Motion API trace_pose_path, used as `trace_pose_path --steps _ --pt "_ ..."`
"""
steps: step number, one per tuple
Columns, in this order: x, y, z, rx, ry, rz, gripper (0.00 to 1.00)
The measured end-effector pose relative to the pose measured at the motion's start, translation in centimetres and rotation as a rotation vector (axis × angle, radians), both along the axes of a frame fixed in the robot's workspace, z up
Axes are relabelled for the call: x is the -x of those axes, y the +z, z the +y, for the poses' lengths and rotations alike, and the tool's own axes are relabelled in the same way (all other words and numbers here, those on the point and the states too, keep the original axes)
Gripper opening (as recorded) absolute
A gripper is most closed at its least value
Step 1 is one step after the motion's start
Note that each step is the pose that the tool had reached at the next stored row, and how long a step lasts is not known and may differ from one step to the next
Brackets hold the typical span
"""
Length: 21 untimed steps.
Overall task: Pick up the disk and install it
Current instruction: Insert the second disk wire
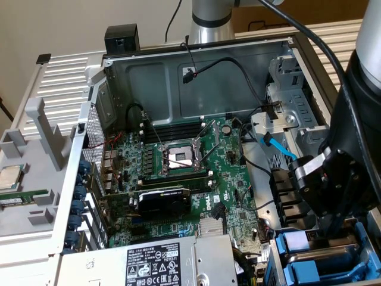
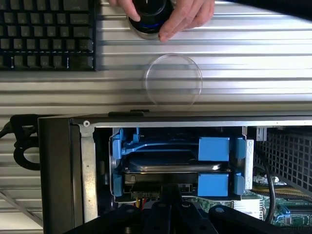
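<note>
The disk (image 2: 171, 166), a flat silver drive seen edge-on, lies in a bright blue carrier frame (image 2: 213, 148) inside the drive bay at the corner of the open computer case (image 2: 83, 161). My gripper (image 2: 168, 195) is shut, and its black fingertips meet the disk's near edge by the connector. Whether they pinch anything cannot be made out. In the exterior view the black arm reaches down at the right, over the blue carriers (image 1: 297, 275) of the bay, and the disk's silver edge shows below it.
The motherboard (image 1: 229, 205) with its CPU socket (image 1: 178, 156), a graphics card (image 1: 164, 199) and the labelled power supply (image 1: 155, 262) fill the case. Outside it are a keyboard (image 2: 46, 31), a hand (image 2: 192, 12) on a round black object (image 2: 150, 14), and a small chip (image 1: 9, 177).
</note>
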<state>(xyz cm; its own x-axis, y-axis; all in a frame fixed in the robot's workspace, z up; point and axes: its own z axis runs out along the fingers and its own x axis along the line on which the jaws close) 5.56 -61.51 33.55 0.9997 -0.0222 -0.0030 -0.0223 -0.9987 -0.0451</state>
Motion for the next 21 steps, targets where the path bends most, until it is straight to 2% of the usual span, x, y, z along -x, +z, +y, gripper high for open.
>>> trace_pose_path --steps 5,11,21 --pt "0.0 0.59 -0.01 -0.0023 -0.001 -0.0004 0.11" --pt "0.0 2.07 0.00 0.0002 -0.006 0.0002 0.11" --pt "-0.6 2.29 -0.01 0.0058 -0.024 0.0011 0.11"
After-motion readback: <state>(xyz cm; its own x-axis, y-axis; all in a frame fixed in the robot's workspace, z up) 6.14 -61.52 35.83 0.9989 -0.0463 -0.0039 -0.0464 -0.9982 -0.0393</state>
